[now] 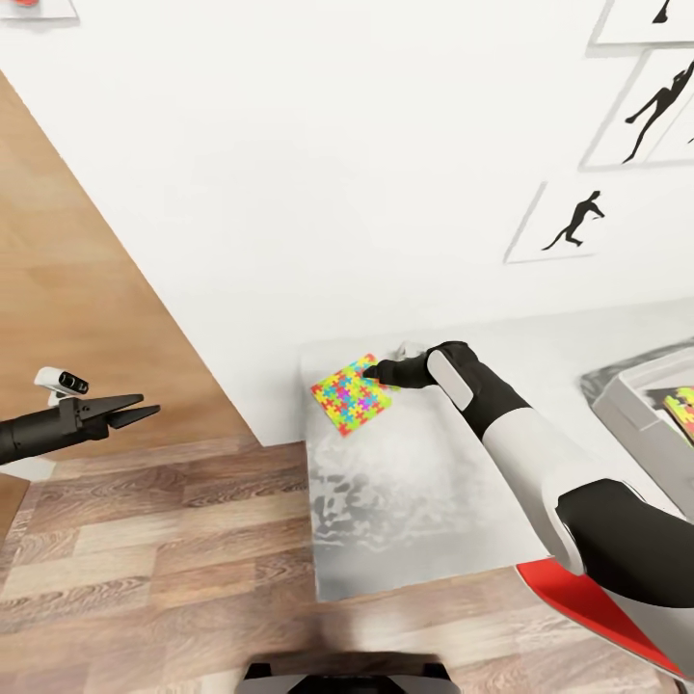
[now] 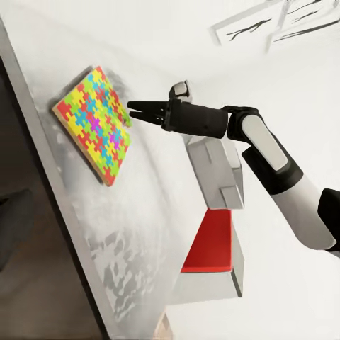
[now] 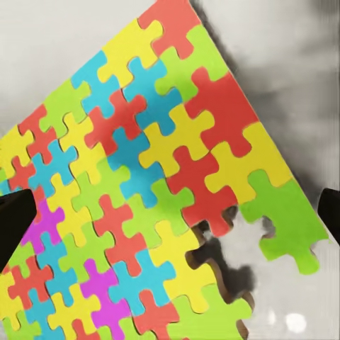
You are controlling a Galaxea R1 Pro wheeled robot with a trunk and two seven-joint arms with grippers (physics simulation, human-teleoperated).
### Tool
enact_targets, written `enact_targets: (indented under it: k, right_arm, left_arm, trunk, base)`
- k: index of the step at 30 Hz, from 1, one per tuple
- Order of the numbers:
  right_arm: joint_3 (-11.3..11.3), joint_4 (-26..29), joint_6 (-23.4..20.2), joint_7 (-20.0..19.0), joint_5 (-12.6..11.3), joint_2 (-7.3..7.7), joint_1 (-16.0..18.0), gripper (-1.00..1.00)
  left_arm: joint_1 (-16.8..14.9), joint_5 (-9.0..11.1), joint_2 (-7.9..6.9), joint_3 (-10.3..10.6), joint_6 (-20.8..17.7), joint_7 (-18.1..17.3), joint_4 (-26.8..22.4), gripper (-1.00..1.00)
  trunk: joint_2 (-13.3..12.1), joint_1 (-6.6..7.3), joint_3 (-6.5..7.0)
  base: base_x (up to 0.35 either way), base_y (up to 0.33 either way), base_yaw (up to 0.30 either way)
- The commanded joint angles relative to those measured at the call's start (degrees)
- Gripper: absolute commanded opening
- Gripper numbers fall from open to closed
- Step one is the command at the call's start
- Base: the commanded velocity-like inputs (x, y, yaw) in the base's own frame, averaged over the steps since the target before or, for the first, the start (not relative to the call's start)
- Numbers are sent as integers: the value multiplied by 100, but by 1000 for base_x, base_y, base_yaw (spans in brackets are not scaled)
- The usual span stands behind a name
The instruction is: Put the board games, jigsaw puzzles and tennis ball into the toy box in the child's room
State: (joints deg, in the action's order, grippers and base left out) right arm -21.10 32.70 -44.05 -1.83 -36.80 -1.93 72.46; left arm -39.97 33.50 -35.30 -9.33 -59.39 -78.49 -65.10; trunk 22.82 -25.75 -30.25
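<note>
One jigsaw puzzle (image 1: 351, 395), a multicoloured squarish slab, lies flat at the left end of the table (image 1: 405, 511). My right gripper (image 1: 370, 370) hovers at the puzzle's far right corner. In the right wrist view it is open, its dark fingertips (image 3: 14, 221) at the frame's two sides with the puzzle (image 3: 142, 198) between them. The left wrist view shows the puzzle (image 2: 95, 125) on the table (image 2: 142, 212) with the right gripper (image 2: 132, 110) just beside it. My left gripper (image 1: 143, 409) hangs open and empty over the floor, well left of the table. The toy box (image 1: 625, 405) holds a second jigsaw puzzle (image 1: 682, 405).
A white wall with framed silhouette pictures (image 1: 578, 220) runs right behind the table. A red chair (image 1: 598, 609) stands at the table's front right, under my right arm. Wooden floor (image 1: 154, 540) stretches left and in front of the table.
</note>
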Motion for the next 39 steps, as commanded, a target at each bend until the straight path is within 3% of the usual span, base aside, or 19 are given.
enact_targets:
  k: [1,7,39]
  right_arm:
    - [-8,0,-17,-19,24,0,6,100]
    - [-8,0,-16,-12,24,0,-3,100]
    - [-17,-4,-16,-19,24,9,-21,100]
  left_arm:
    - [-2,16,-3,2,-55,-8,2,100]
    - [-2,11,-3,6,-55,-8,5,100]
    - [-2,16,6,10,-55,-8,2,100]
  trunk:
    - [10,-3,-13]
    - [10,-3,-43]
    - [10,-3,-265]
  base:
    - [0,242,0]
    - [0,193,0]
    - [-2,29,0]
